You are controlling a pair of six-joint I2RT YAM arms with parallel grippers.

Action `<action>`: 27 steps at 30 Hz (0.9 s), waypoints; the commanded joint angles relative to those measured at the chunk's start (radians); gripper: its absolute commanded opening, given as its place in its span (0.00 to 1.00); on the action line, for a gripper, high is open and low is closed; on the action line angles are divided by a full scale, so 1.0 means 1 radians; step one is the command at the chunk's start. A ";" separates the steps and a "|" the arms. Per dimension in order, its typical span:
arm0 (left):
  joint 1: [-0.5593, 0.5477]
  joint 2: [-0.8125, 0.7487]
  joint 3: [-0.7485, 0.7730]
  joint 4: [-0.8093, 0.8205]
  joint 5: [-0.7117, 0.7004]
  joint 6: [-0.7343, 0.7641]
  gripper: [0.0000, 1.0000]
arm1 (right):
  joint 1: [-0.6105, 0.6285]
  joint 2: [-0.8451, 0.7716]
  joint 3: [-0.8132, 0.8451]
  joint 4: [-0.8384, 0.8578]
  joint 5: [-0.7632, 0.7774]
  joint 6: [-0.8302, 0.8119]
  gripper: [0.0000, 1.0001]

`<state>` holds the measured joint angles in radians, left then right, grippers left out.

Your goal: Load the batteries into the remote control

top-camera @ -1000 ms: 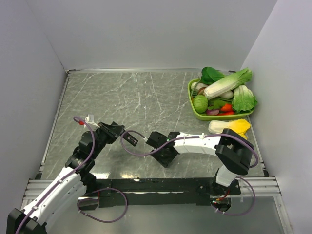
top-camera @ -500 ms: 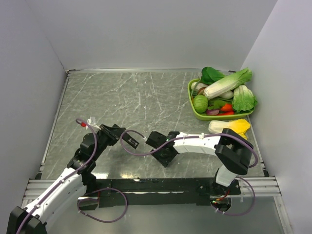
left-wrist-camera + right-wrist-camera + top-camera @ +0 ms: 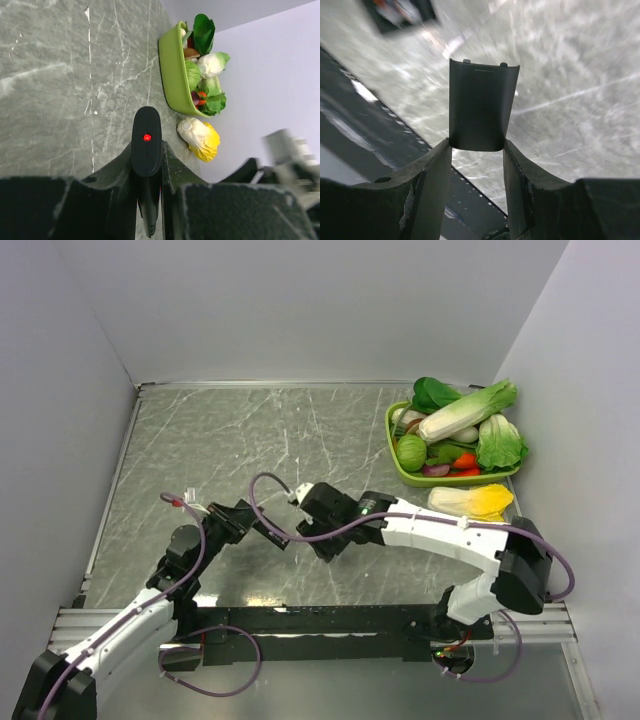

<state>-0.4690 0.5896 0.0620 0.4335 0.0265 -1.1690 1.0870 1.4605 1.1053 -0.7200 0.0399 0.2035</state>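
— What is held at the left?
— The remote control [image 3: 146,127] is pinched between the fingers of the left claw [image 3: 147,150], over the tabletop [image 3: 50,100]. Its red dot is shown only by the left wrist view.
— And at the right?
— A flat black cover [image 3: 481,105] is gripped in the right claw [image 3: 476,145]; this is made out only in the right wrist view. From above, the right arm is seen stretched further left than a second ago, near the remote control. The green basket [image 3: 393,455] is unmoved.
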 commanded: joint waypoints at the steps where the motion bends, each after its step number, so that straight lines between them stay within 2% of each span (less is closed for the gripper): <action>1: -0.003 0.032 -0.013 0.201 0.036 -0.061 0.07 | 0.005 -0.051 0.146 -0.105 -0.018 -0.030 0.17; 9: -0.003 0.076 0.019 0.277 0.066 -0.119 0.06 | 0.014 0.012 0.367 -0.235 -0.057 -0.065 0.17; 15: -0.003 0.076 0.045 0.260 0.076 -0.135 0.05 | 0.040 0.112 0.488 -0.349 -0.055 -0.085 0.17; 27: -0.003 0.050 0.048 0.271 0.101 -0.204 0.04 | 0.071 0.216 0.620 -0.427 -0.051 -0.093 0.17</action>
<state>-0.4694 0.6636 0.0677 0.6319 0.1081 -1.3281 1.1481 1.6440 1.6497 -1.0916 -0.0238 0.1196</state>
